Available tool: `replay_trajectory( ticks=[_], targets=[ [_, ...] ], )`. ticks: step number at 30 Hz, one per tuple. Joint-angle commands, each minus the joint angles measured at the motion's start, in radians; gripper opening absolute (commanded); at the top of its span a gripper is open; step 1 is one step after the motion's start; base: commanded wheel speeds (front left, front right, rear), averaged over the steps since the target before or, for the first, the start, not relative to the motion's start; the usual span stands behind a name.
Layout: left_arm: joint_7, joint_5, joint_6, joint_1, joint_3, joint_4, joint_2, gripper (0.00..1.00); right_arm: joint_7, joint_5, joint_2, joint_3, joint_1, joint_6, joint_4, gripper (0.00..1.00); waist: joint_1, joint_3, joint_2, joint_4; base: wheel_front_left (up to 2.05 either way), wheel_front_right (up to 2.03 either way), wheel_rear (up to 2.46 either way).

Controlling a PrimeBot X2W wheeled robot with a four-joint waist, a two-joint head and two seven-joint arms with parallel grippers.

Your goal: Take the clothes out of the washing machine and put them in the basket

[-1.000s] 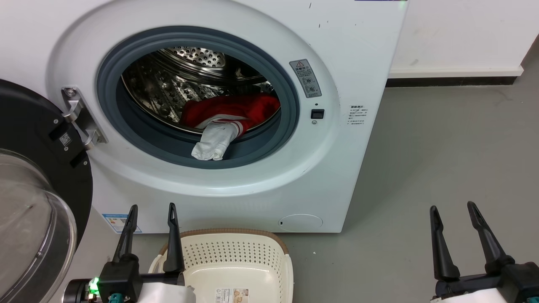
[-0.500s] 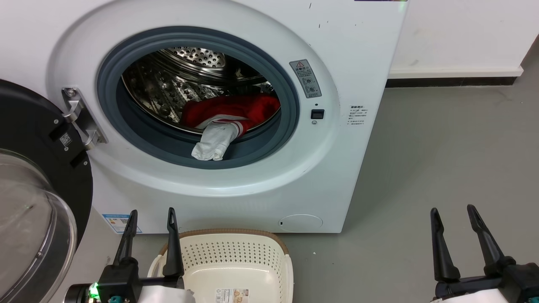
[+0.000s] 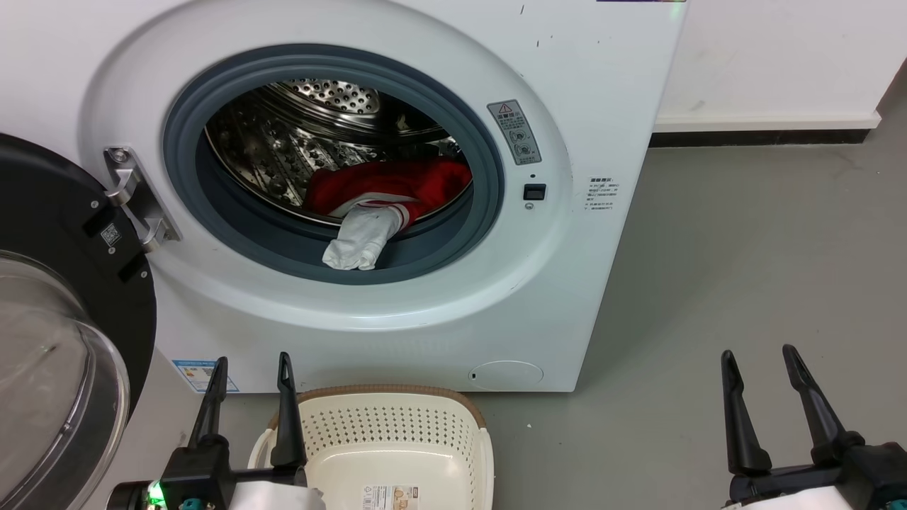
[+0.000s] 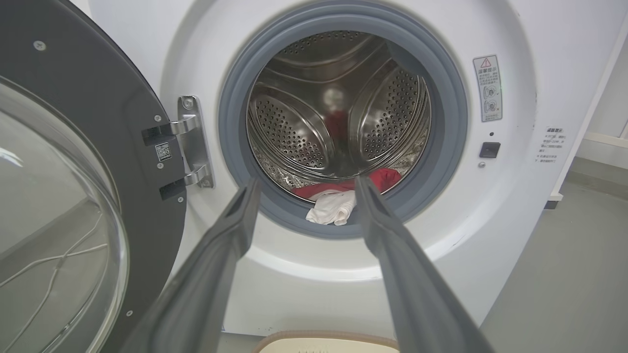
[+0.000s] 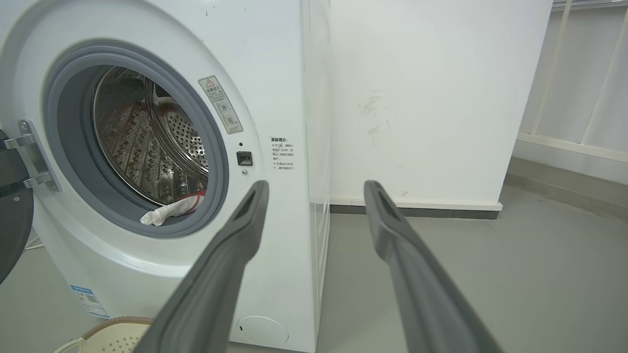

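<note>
At far left of the head view the glass door stands swung open. Lower left, the left hand hangs spread and empty beside the cream basket at bottom centre. Above, red-and-white clothes lie inside the washing machine, a white end over the grey seal. Lower right, the right hand is spread, empty

One washing machine, one door open at its left, one heap of clothes in its drum, one basket at its foot, three stickers on its front; facing it, left gripper and right gripper, two fingers each.
</note>
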Motion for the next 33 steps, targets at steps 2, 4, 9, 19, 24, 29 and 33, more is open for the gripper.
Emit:
replay_trajectory(
  ticks=[2, 4, 9, 19, 24, 29, 33],
  targets=[
    [-0.003, -0.003, -0.003, -0.001, 0.004, 0.008, 0.001, 1.0, -0.002, -0.001, -0.003, 0.004, 0.006, -0.001, -0.003, 1.0, 0.0, 0.002, 0.0, -0.004, 0.0, 0.0, 0.0],
    [-0.003, 0.006, -0.01, -0.017, 0.007, 0.022, 0.001, 1.0, -0.002, -0.002, -0.003, 0.007, -0.001, -0.001, -0.004, 1.0, 0.0, 0.006, 0.0, -0.01, 0.0, 0.0, 0.0],
    [-0.003, 0.026, -0.047, -0.077, 0.027, 0.067, 0.002, 1.0, -0.002, -0.007, -0.003, 0.013, -0.019, -0.001, -0.01, 1.0, 0.0, 0.019, 0.0, -0.032, 0.0, 0.0, 0.0],
    [-0.003, 0.03, -0.133, -0.341, 0.079, 0.234, 0.059, 1.0, -0.002, -0.011, -0.003, 0.025, -0.077, -0.001, -0.032, 1.0, 0.0, 0.112, 0.0, -0.104, 0.0, 0.0, 0.0],
    [-0.003, 0.035, -0.156, -0.502, 0.091, 0.338, 0.104, 1.0, -0.002, 0.001, -0.002, 0.025, -0.12, -0.001, -0.044, 1.0, 0.0, 0.192, 0.0, -0.148, 0.0, 0.0, 0.0],
    [-0.003, 0.053, -0.177, -0.673, 0.073, 0.468, 0.17, 1.0, -0.002, 0.021, -0.002, 0.021, -0.166, -0.001, -0.053, 1.0, 0.0, 0.278, 0.0, -0.191, 0.0, 0.0, 0.0],
    [0.001, 0.062, -0.19, -0.82, 0.05, 0.59, 0.222, 1.0, -0.002, 0.04, -0.002, 0.018, -0.201, -0.001, -0.061, 1.0, 0.0, 0.344, 0.0, -0.22, 0.0, 0.0, 0.0]
  ],
)
